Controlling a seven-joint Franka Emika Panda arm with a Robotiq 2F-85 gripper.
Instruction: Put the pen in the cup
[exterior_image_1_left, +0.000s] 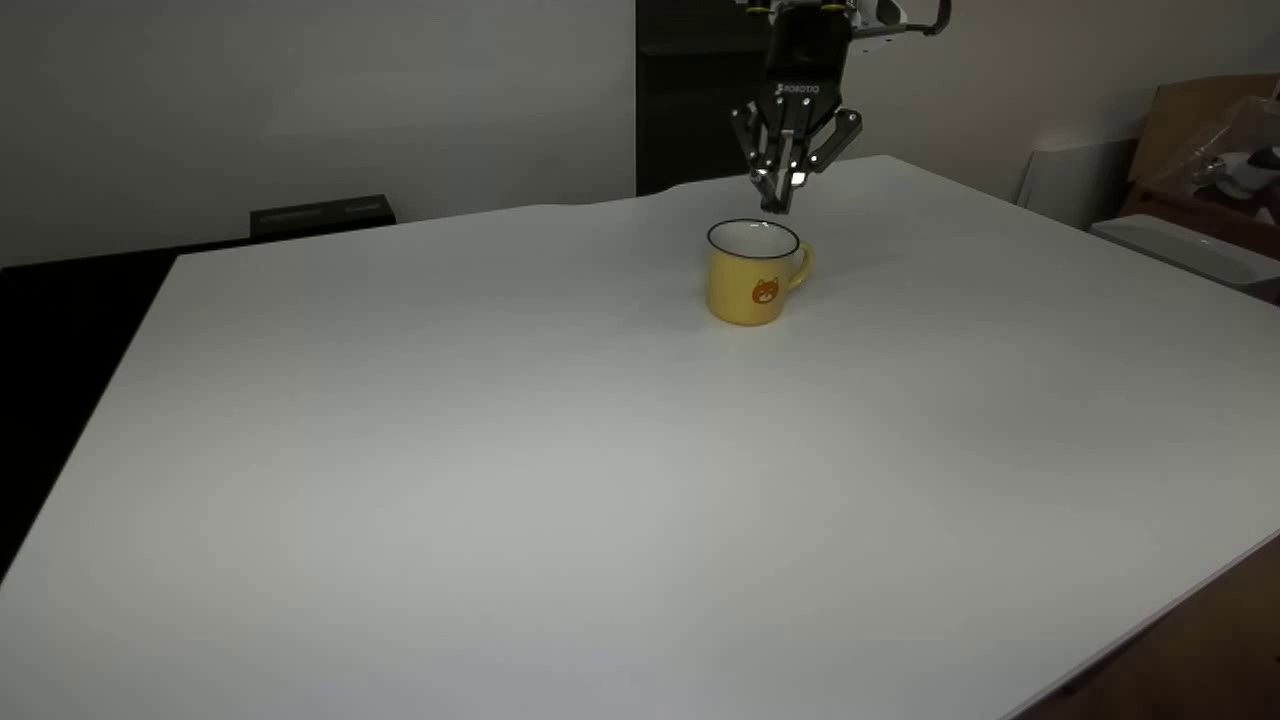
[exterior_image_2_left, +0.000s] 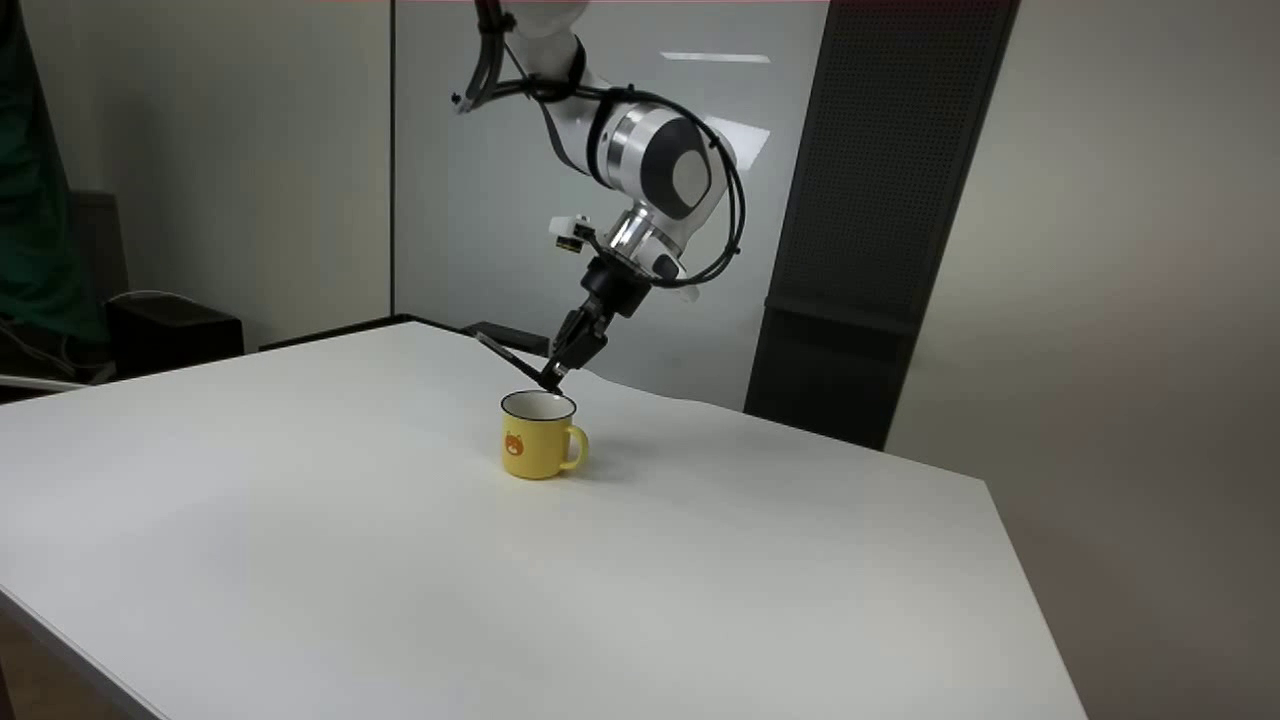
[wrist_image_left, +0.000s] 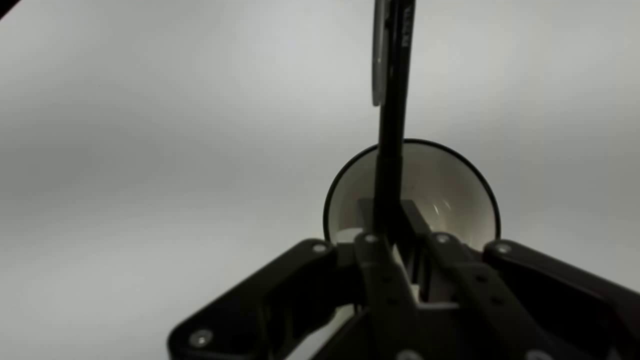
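The claw (wrist_image_left: 389, 220) grips the pen (wrist_image_left: 393, 115) aslant. The cup (exterior_image_2_left: 538, 445) lies just below; tipping the pen upright seems needed.

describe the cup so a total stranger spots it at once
Over the large white table, find the black gripper, closed on a dark pen. Just below the gripper in both exterior views stands the cup. Unlike the pen and gripper, it is yellow, with a dark rim, side handle and orange animal face.
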